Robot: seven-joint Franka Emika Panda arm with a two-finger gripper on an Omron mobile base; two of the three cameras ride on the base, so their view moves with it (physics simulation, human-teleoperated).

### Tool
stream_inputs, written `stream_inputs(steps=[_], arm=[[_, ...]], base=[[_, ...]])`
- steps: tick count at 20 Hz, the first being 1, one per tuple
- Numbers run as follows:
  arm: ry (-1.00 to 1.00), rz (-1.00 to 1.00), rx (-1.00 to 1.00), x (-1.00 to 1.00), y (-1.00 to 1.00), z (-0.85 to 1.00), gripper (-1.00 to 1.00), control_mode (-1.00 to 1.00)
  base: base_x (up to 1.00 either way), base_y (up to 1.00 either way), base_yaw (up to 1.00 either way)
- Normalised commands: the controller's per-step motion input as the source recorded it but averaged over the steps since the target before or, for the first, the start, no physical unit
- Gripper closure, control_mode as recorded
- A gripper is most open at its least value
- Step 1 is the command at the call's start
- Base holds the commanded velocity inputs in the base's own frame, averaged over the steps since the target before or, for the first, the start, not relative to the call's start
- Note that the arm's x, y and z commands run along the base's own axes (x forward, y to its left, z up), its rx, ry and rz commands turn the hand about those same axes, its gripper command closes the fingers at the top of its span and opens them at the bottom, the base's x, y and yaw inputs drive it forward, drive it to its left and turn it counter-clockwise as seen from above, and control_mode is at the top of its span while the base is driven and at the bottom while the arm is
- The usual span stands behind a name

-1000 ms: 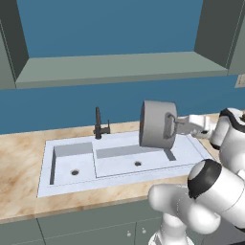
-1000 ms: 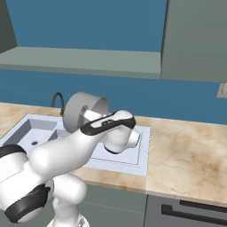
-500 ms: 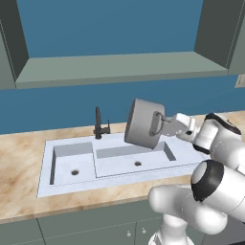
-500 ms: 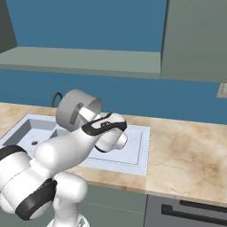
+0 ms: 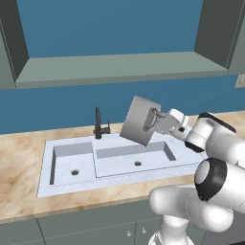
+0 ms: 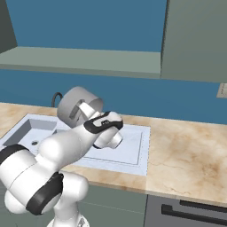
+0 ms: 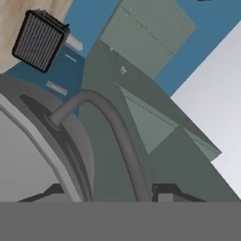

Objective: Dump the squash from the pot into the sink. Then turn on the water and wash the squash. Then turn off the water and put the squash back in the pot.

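Note:
The pot hangs tipped onto its side in the air above the right end of the sink's larger basin. My gripper is shut on the dark loop handle on the pot's right side. From the right base view, the pot shows a round grey face, with my gripper in front of its lower part. In the hand view the handle arcs up close in front of the fingers, beside the pot's rim. The sink lies below, both basins bare. The squash is hidden.
A dark faucet stands behind the divider between the basins, just left of the pot. Marbled counter runs on both sides of the sink. A grey shelf hangs above. A dark ribbed box shows in the hand view.
The pot, held by its handle, has travelled left toward the faucet and further over the larger basin, and it has tilted. The grip has stayed the same.

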Motion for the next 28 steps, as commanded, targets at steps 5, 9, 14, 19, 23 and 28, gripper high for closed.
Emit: stream_inputs(steps=[5, 9, 14, 19, 23, 28], arm=[[0.21, 0.0, 0.06, 0.0, 0.0, 0.42, 1.0, -1.0], [0.19, 0.0, 0.06, 0.04, 0.0, 0.58, 1.0, -1.0], [0.21, 0.0, 0.05, 0.12, 0.0, 0.6, 1.0, -1.0], [0.26, 0.01, 0.05, 0.01, -0.02, 0.46, 1.0, -1.0], [0.34, 0.03, 0.04, -0.02, -0.13, 0.32, 1.0, -1.0], [0.38, 0.08, 0.06, -0.07, -0.21, 0.29, 1.0, -1.0]], base=[[0.0, 0.0, 0.0], [0.0, 0.0, 0.0], [0.0, 0.0, 0.0], [0.0, 0.0, 0.0], [0.0, 0.0, 0.0], [0.0, 0.0, 0.0]])
